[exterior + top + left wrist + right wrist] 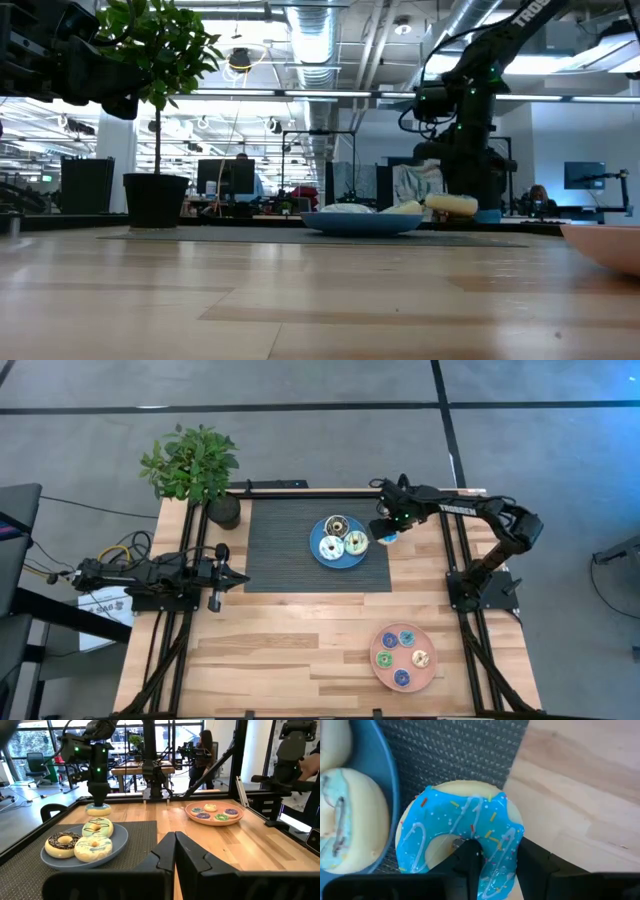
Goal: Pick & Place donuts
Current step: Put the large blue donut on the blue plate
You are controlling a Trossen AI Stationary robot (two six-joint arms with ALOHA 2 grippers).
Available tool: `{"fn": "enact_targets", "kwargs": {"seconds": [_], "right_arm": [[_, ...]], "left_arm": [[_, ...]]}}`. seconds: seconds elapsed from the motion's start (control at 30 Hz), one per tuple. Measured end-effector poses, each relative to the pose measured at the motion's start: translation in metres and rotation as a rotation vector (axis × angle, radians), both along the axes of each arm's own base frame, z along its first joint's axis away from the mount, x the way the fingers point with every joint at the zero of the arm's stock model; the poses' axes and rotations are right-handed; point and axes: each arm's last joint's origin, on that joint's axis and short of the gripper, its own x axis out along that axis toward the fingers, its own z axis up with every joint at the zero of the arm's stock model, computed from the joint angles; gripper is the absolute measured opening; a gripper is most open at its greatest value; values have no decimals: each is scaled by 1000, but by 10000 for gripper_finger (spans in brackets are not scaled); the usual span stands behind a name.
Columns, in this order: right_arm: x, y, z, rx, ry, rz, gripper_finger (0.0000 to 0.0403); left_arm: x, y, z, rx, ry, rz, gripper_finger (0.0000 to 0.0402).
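Note:
My right gripper stands by the blue plate's right rim, over the dark mat's edge, shut on a blue-iced donut with sprinkles. Three larger donuts lie flat on the blue plate: a dark-brown-iced one and two pale turquoise ones. Several small donuts rest on the pink plate near the table's near right corner. My left gripper waits shut above the table's left side, touching nothing. My right gripper holds the blue-iced donut by one side of its ring. One finger reaches into the hole and the other stands outside the rim. The fingers come from above, pointing down. The donut sits about level, just above the mat.
A potted plant stands at the mat's far left corner. The black frame rails run along both sides of the table. Bare wood lies between the mat and the pink plate. People and desks show in the room beyond the table.

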Motion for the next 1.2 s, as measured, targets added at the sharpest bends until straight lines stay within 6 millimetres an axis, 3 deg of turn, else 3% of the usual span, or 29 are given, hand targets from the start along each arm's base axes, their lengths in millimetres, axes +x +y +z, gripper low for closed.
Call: {"fn": "enact_targets", "kwargs": {"seconds": [0.13,0.27,0.4,0.5,0.67,0.83,1.0,1.2], "right_arm": [[-3,-2,16,-27,-45,-33,97],[8,-1,43,-86,-125,-29,97],[32,1,68,-158,-209,14,97],[56,6,75,-168,-234,72,97],[97,19,66,-141,-209,169,97],[126,22,44,-95,-129,234,97],[137,18,25,-39,-15,259,97],[138,11,22,-41,-3,246,98]], "left_arm": [[0,0,0,0,0,0,0],[0,0,0,0,0,-1,0],[0,0,0,0,0,0,0],[0,0,0,0,0,0,0],[0,0,0,0,0,0,0],[0,0,0,0,0,-1,0],[0,0,0,0,0,0,0],[0,0,0,0,0,-1,0]]}}
